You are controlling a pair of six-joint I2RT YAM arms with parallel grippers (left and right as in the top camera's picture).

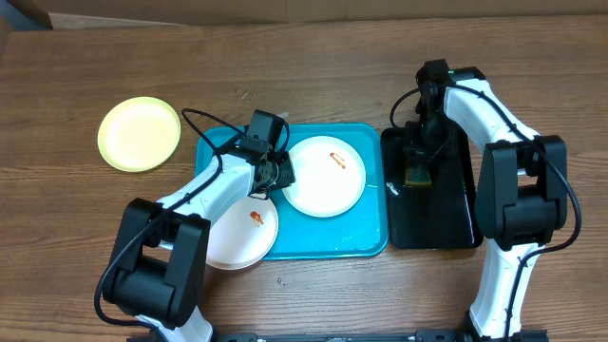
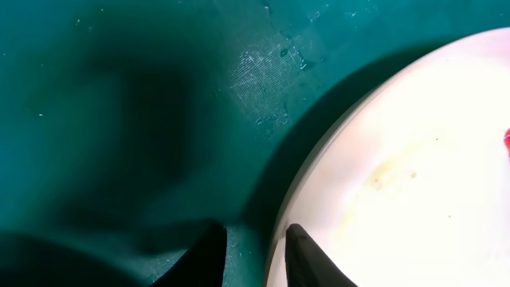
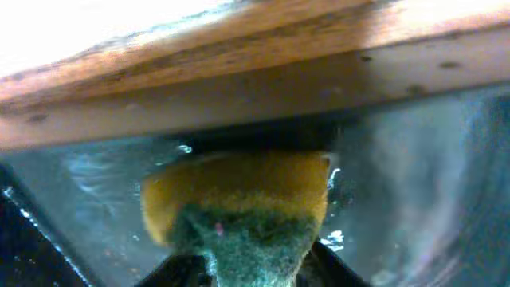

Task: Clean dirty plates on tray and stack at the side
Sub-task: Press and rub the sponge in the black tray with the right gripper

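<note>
Turquoise-blue tray [image 1: 366,233] lies at the middle of a brown wood-grain table [image 1: 332,66], long side facing the robot.

Count: 3 plates, 2 trays, 1 sponge.

1. Centre white plate [image 1: 325,176] sits inside the turquoise-blue tray, right of middle, and carries a red-orange smear [image 1: 336,158].
2. Front white plate [image 1: 237,233] overhangs the tray's front-left corner, partly under the left arm, and also shows a smear [image 1: 256,218].
3. Yellow-green plate [image 1: 139,134] rests on the bare table, left of the tray and apart from it.

Black tray [image 1: 456,209] stands just beside the turquoise-blue tray's right rim. Its floor looks wet and glossy in the right wrist view.

Left gripper [image 1: 275,176] is at the left rim of the centre white plate. Its fingers [image 2: 312,259] stand a narrow gap apart, 1 over the plate and 1 over the tray floor. Whether they press the rim cannot be told.

Right gripper [image 1: 415,163] is low over the black tray, jaws pinching a yellow sponge [image 3: 239,191] with a green scouring face.
</note>
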